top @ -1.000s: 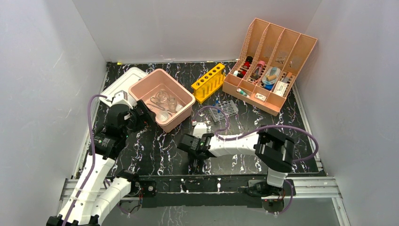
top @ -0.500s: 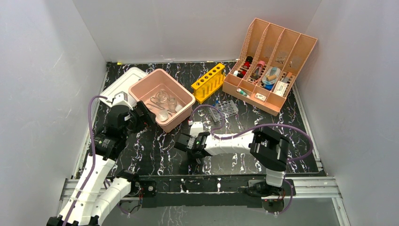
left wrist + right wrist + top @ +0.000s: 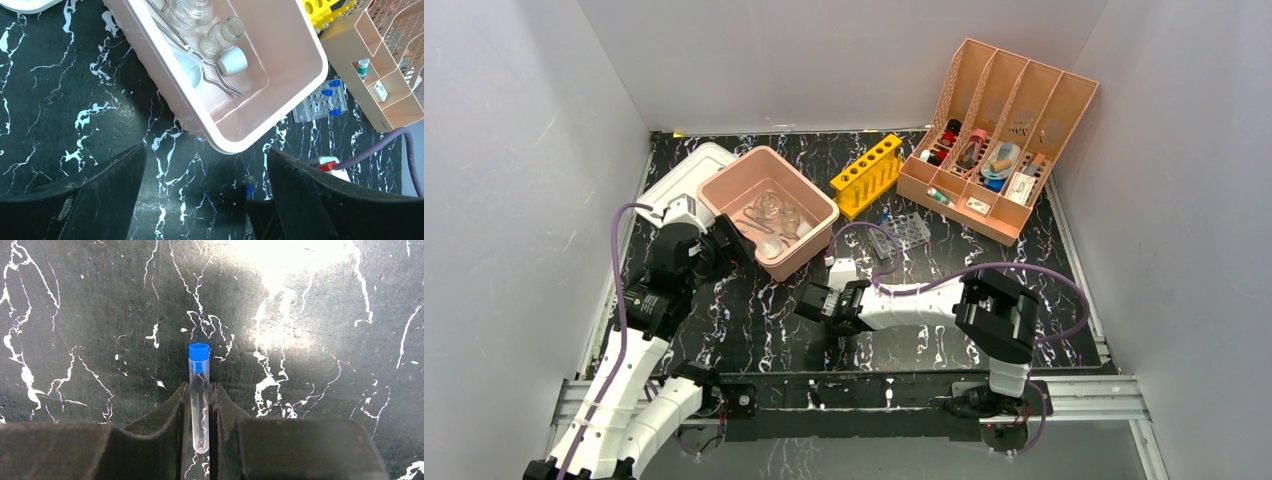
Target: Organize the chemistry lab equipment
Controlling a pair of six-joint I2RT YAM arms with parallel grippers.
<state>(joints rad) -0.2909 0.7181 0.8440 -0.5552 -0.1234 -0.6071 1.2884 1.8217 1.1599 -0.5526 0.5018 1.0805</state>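
Note:
My right gripper (image 3: 814,301) is shut on a clear test tube with a blue cap (image 3: 199,399), held low over the black marble table; the cap sticks out past the fingertips. The tube's cap also shows in the left wrist view (image 3: 249,190). My left gripper (image 3: 736,247) is open and empty, just off the near left wall of the pink tub (image 3: 810,245). The tub (image 3: 172,82) holds a clear round flask (image 3: 192,7), small glass beakers (image 3: 221,37), a white round dish (image 3: 233,60) and thin wire tongs (image 3: 202,62).
A yellow test tube rack (image 3: 867,175) stands to the right of the tub. A clear rack with blue-capped tubes (image 3: 902,232) lies in the middle. The peach four-slot organizer (image 3: 999,140) is at the back right. A white lid (image 3: 679,178) lies at the back left.
My right gripper has moved a little to the left with the tube in it, then held still. The left arm has not moved.

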